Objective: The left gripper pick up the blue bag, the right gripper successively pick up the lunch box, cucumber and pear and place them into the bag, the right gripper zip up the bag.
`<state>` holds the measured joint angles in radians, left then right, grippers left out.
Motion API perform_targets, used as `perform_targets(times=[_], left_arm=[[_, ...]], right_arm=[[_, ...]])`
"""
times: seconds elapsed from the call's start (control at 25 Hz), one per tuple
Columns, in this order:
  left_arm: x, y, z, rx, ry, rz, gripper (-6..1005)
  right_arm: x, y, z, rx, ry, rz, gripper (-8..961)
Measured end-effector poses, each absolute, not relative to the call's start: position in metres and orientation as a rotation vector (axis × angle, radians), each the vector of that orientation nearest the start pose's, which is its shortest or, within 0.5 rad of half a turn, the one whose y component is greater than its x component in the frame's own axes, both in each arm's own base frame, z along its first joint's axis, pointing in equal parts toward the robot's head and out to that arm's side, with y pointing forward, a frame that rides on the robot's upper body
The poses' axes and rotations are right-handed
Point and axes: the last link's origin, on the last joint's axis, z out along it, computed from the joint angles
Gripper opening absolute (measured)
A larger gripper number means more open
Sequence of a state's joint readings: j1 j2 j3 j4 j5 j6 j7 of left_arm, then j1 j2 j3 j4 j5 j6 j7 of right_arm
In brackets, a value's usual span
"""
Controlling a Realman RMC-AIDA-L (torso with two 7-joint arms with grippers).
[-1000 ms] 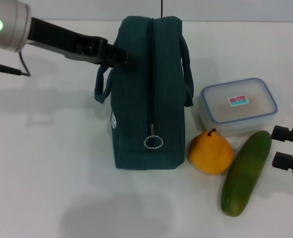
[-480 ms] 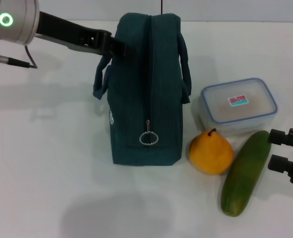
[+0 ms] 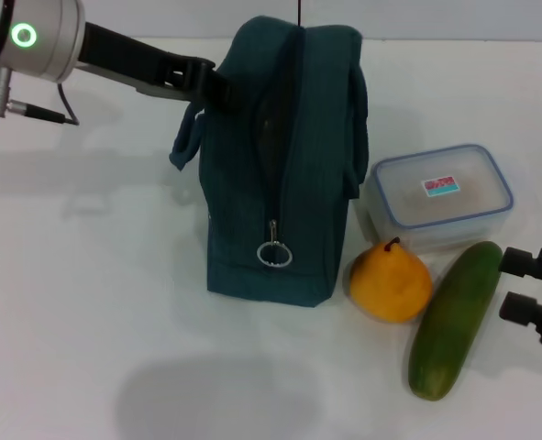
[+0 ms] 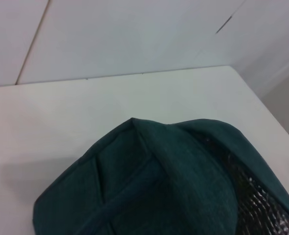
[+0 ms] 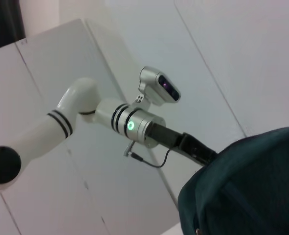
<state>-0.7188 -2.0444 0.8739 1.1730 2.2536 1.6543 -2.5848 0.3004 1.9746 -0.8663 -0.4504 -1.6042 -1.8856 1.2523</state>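
Observation:
The blue bag (image 3: 289,183) stands upright in the middle of the white table, leaning a little, its top zip gaping over a dark inside. My left gripper (image 3: 223,92) is shut on the bag's upper left edge by the handle. The left wrist view shows the bag (image 4: 154,186) close up, with the table and wall beyond. To the bag's right sit the clear lunch box (image 3: 443,194) with its blue rim, the orange pear (image 3: 390,282) and the green cucumber (image 3: 456,319). My right gripper (image 3: 520,286) is open at the table's right edge, just beside the cucumber's far end.
A metal ring zip pull (image 3: 274,254) hangs on the bag's near end. The white table (image 3: 87,302) stretches out to the left and front of the bag. In the right wrist view, the left arm (image 5: 134,122) reaches to the bag (image 5: 252,186).
The left arm has pulled the bag slightly right and back, tipping it, and the zip opening now gapes. The right gripper has barely moved.

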Motion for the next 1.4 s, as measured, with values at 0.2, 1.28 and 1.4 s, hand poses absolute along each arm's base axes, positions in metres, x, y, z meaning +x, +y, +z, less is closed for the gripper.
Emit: perform_targets(times=[0.2,1.28,1.4], left_arm=[[-0.160,0.386,0.061,-2.562,-1.402,-0.291,51],[-0.163,0.377,0.066,-2.584,-1.474,-0.433,63],[-0.163,0.376,0.066,-2.589,-1.469,-0.430,63]], right_arm=[[0.295,0.238,0.029,-2.536,0.757,1.334,596],[0.355,0.281,-0.001,-1.449,1.587,1.456,573],[0.350,0.289,-0.008,-1.442,1.649,1.458,571]])
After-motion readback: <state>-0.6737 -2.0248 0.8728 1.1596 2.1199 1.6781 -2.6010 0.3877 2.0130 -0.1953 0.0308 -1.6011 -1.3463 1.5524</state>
